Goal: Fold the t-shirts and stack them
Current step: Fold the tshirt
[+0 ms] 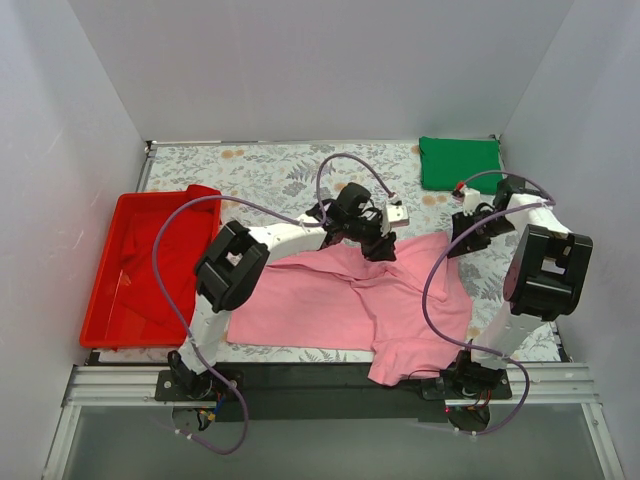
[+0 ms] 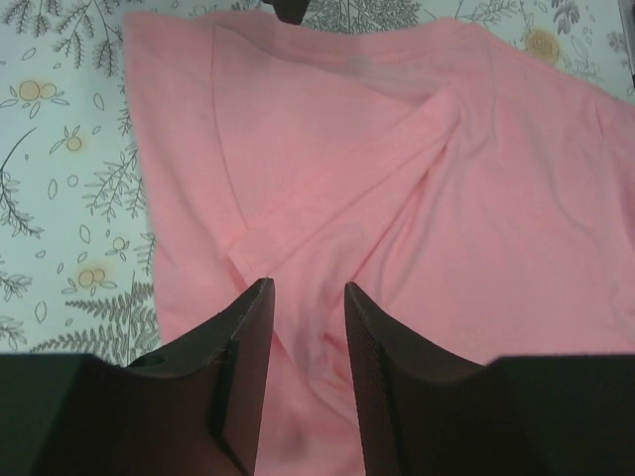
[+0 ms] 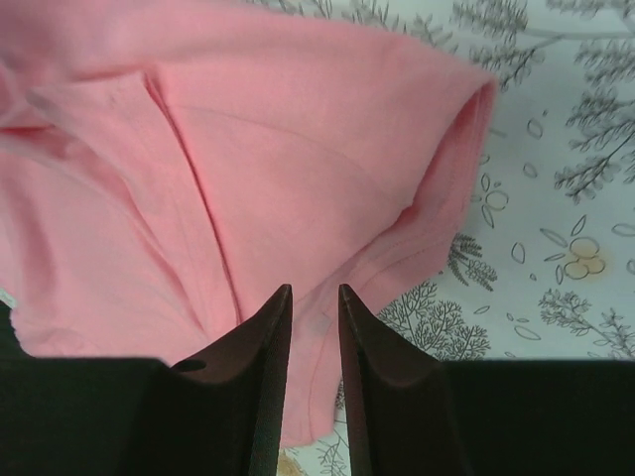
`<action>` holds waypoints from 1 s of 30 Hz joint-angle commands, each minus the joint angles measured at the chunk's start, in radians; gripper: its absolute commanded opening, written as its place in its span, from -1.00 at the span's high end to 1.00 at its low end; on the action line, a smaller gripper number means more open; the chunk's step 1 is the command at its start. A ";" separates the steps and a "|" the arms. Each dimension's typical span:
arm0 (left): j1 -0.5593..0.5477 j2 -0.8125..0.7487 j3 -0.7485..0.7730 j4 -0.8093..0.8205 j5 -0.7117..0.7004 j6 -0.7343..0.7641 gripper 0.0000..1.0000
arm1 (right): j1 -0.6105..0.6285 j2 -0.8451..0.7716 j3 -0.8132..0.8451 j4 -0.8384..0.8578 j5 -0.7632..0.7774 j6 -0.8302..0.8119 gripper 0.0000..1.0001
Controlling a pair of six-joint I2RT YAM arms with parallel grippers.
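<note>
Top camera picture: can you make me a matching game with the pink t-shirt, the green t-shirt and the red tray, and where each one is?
Things:
1. light pink soft fabric t-shirt
2. dark green soft fabric t-shirt
3. rigid red plastic tray

Places:
A. left side of the table
B. spread out in the middle, between the two arms
C. folded in the far right corner

Pairs: 1-B, 2-C, 3-A

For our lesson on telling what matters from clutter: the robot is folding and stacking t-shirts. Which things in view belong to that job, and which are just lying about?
Belong to the job:
- pink t-shirt, spread out mid-table
- dark green t-shirt, folded, far right corner
- red plastic tray with a red t-shirt in it, at the left

Just lying about:
- floral tablecloth
</note>
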State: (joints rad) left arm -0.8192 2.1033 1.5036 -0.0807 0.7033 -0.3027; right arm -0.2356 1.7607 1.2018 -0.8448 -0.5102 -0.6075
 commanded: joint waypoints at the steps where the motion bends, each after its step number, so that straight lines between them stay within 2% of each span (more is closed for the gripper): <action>1: 0.003 0.076 0.096 0.030 0.050 -0.120 0.35 | -0.005 0.012 0.096 0.004 -0.129 0.047 0.36; 6: 0.003 0.158 0.150 0.048 0.041 -0.173 0.39 | -0.001 0.057 0.137 0.039 -0.182 0.110 0.37; 13: 0.003 0.219 0.162 0.073 -0.031 -0.187 0.33 | 0.018 0.112 0.117 0.099 -0.146 0.132 0.37; 19: 0.000 0.195 0.144 0.108 0.033 -0.199 0.38 | 0.019 0.161 0.093 0.138 -0.073 0.144 0.36; 22: -0.009 0.163 0.123 0.130 0.048 -0.178 0.58 | 0.019 0.169 0.091 0.144 -0.036 0.150 0.36; 23: -0.011 0.153 0.115 0.133 0.056 -0.170 0.76 | 0.018 0.169 0.088 0.147 -0.027 0.150 0.36; 26: -0.017 0.130 0.093 0.134 0.097 -0.144 1.00 | 0.018 0.163 0.090 0.148 -0.018 0.152 0.36; 30: -0.034 0.103 0.066 0.131 0.120 -0.115 1.00 | 0.018 0.158 0.091 0.145 -0.016 0.152 0.36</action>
State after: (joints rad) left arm -0.8341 2.3104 1.5890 0.0345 0.7746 -0.4595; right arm -0.2184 1.9331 1.2926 -0.7166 -0.5373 -0.4652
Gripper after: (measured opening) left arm 0.007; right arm 0.318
